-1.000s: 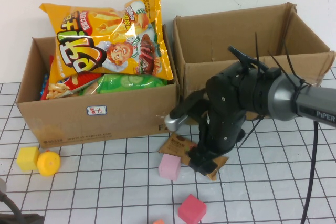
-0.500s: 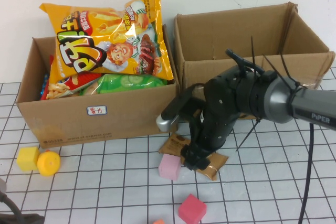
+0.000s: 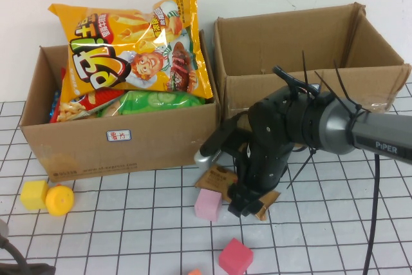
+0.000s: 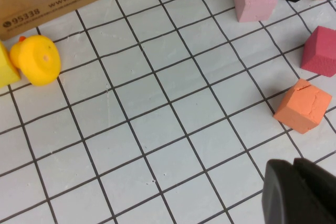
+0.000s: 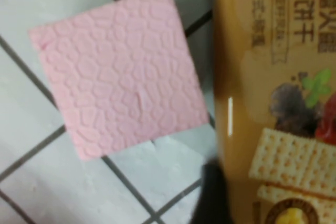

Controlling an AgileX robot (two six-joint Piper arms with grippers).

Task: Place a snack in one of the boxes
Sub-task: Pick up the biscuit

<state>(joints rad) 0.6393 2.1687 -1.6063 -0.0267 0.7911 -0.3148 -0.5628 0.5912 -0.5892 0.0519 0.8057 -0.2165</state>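
The brown biscuit packet (image 3: 222, 180) is lying flat on the checked table (image 3: 129, 223), just in front of the gap between the two cardboard boxes. The right gripper (image 3: 239, 205) is pressed down on it, right beside the pink foam cube (image 3: 208, 205). In the last second the right arm has been swung a little toward the robot's left and lowered onto the packet — so a grab looks close. Its claw is still wide open and just starting to close. The packet has not been lifted yet, so most of the task is still to be done. The left box (image 3: 122, 140) is already stuffed with a big yellow chip bag (image 3: 135, 46) and other snacks — the empty right box (image 3: 296, 56) is probably the easier place for the packet. The left gripper (image 4: 302, 192) is parked high over the table, well apart from the packet, near an orange cube (image 4: 303, 106); its claw looks closed on nothing. A yellow toy duck (image 3: 59, 199) is left by the left box.
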